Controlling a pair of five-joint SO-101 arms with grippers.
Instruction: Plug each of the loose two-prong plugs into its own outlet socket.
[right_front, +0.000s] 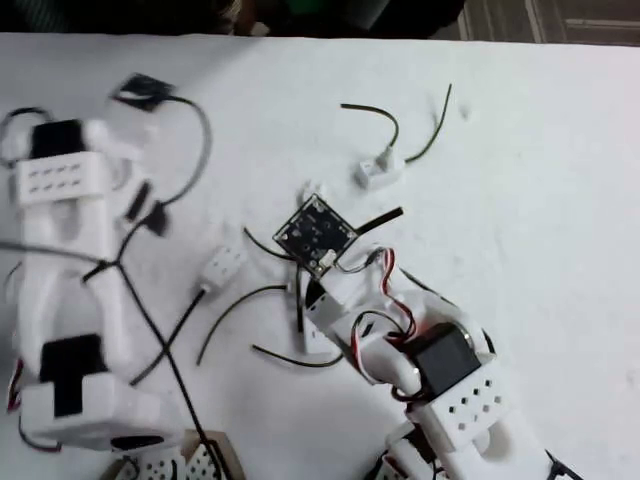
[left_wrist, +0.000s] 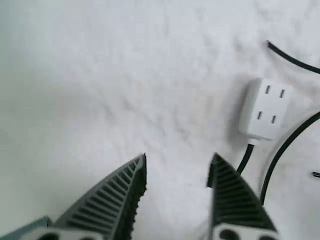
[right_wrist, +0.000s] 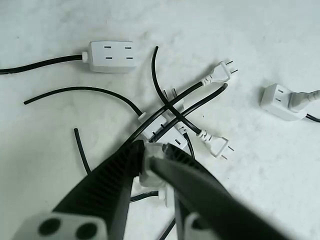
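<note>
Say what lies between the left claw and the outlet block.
Bare table, in the left wrist view; only the black cord of the outlet block trails toward the open left claw.

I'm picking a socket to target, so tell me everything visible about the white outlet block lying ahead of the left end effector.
The white outlet block is rectangular and looks like smooth moulded plastic. Its upward face carries two pairs of slots, all empty. It lies flat on the white table, and a black cord leaves one short end. The left end effector is open and apart from it.
</note>
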